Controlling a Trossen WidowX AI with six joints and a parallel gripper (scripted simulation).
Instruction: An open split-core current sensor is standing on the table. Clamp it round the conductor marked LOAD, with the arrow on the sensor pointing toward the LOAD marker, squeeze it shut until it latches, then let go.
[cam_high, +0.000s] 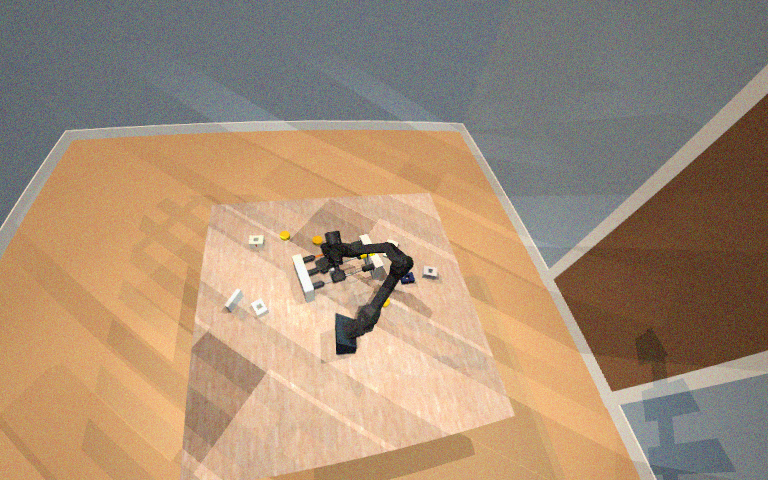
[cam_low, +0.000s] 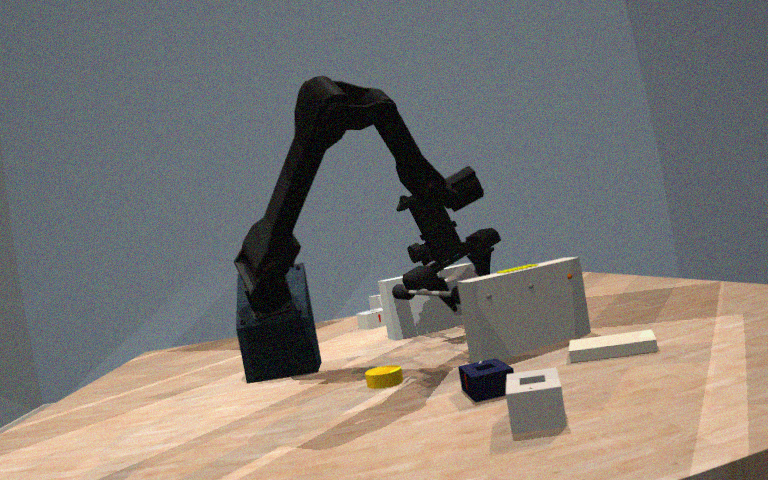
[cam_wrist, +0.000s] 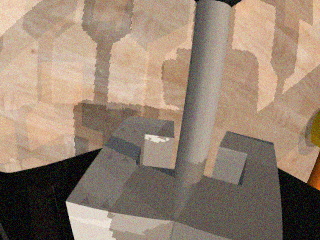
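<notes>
The grey split-core sensor (cam_wrist: 125, 185) sits between my gripper's black fingers in the wrist view. Its two halves stand apart at the far side and meet along a seam at the near side. A grey conductor (cam_wrist: 205, 75) runs between the halves and passes out of sight at the sensor. It looks like the middle of the three conductors. My gripper (cam_wrist: 194, 166) (cam_high: 331, 271) is shut on the sensor, its fingers wide apart. A yellow label (cam_low: 517, 268) lies on the near end block (cam_low: 523, 322); its wording is unreadable. The sensor's arrow and latch cannot be made out.
The other end block (cam_high: 304, 277) (cam_low: 396, 316) bears the conductors' far ends. An orange conductor (cam_wrist: 315, 172) is to the right in the wrist view. A navy block (cam_high: 407, 277) (cam_low: 485, 380), a pale block (cam_high: 430, 272) (cam_low: 536, 407) and a yellow disc (cam_low: 384, 377) stand nearby.
</notes>
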